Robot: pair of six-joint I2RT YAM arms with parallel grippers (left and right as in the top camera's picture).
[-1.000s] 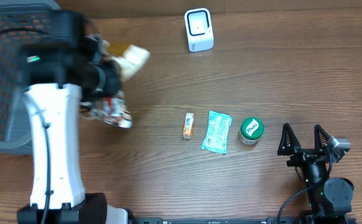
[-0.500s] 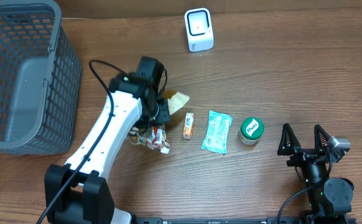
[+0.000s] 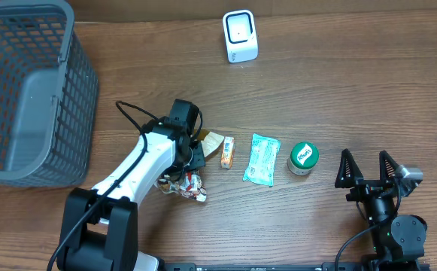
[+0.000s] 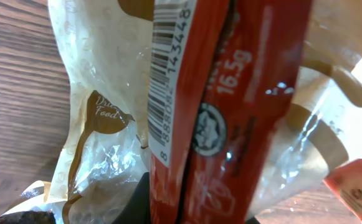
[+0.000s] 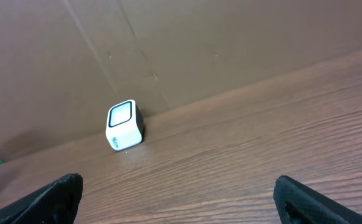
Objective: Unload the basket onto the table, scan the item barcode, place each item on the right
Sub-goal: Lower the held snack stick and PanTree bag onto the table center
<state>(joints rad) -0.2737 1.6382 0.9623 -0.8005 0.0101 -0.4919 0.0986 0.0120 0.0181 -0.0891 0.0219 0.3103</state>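
The red and clear crinkled plastic snack packet (image 4: 221, 118) is clamped between the left fingers (image 4: 138, 202), which are closed down tight on it. In the left wrist view the packet fills the frame, with a white barcode strip (image 4: 166, 74) running along the edge of its red panel and cream-and-brown printed film bunched up on both sides. Seen from overhead, the packet (image 3: 185, 183) sticks out from under the left arm's white link, and a tan corner of it reaches toward the small orange rectangular packet (image 3: 228, 151) just to its right. It seems to rest on the brown wood-grain counter (image 3: 353, 90), though the arm hides the contact. Beyond the orange packet lie a teal foil sachet (image 3: 262, 159) and then a round tub with a green lid (image 3: 303, 156), all in a row. The white box-shaped scanner (image 3: 240, 35) stands at the far edge, well apart from the held packet. A grey plastic mesh basket (image 3: 75, 90) sits at the far left. The right fingers (image 3: 345, 169) are spread wide with nothing between them, near the front right corner.
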